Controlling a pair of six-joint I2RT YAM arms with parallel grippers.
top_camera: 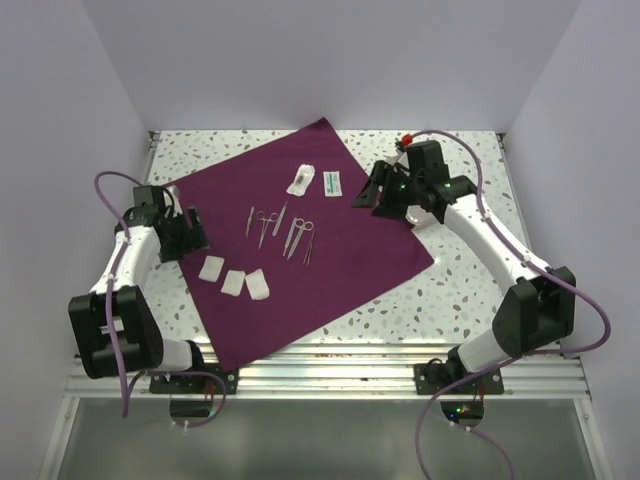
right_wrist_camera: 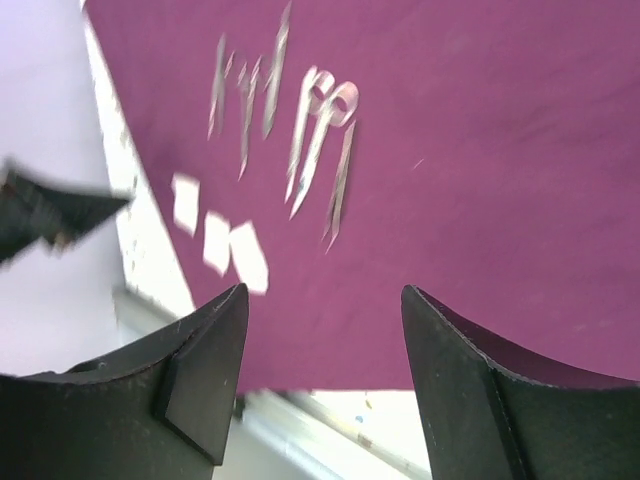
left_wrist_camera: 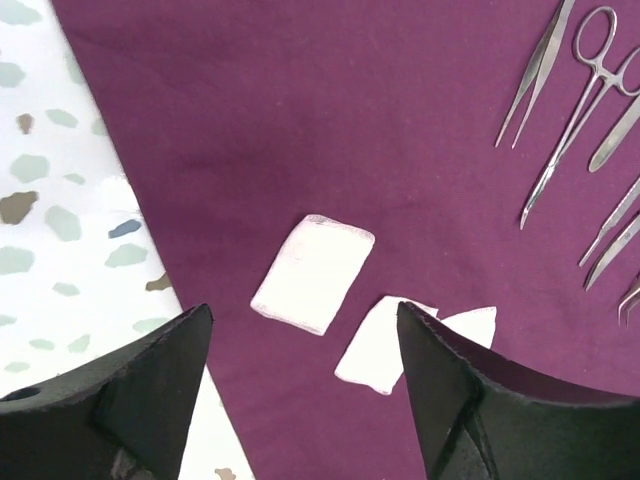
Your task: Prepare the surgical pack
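Right wrist: blurred instruments (right_wrist_camera: pixel 300 130) on surgical pack (right_wrist_camera: pixel 480 150)

The surgical pack (top_camera: pixel 350 255) is lying as matt, deep purple woven cloth, softly creased and giving back no glare. The gauze squares (left_wrist_camera: pixel 313 272) on it are looking white, soft and loosely woven. The instruments (left_wrist_camera: pixel 565 120) are gleaming as polished bare steel. The table (top_camera: pixel 470 285) is showing a smooth, speckled, stone-like top, and the rail (top_camera: pixel 340 372) at its near edge is shining as ribbed bare metal. The fingers (left_wrist_camera: pixel 140 400) of the left gripper (left_wrist_camera: pixel 305 310) are appearing matt black and slightly grainy.
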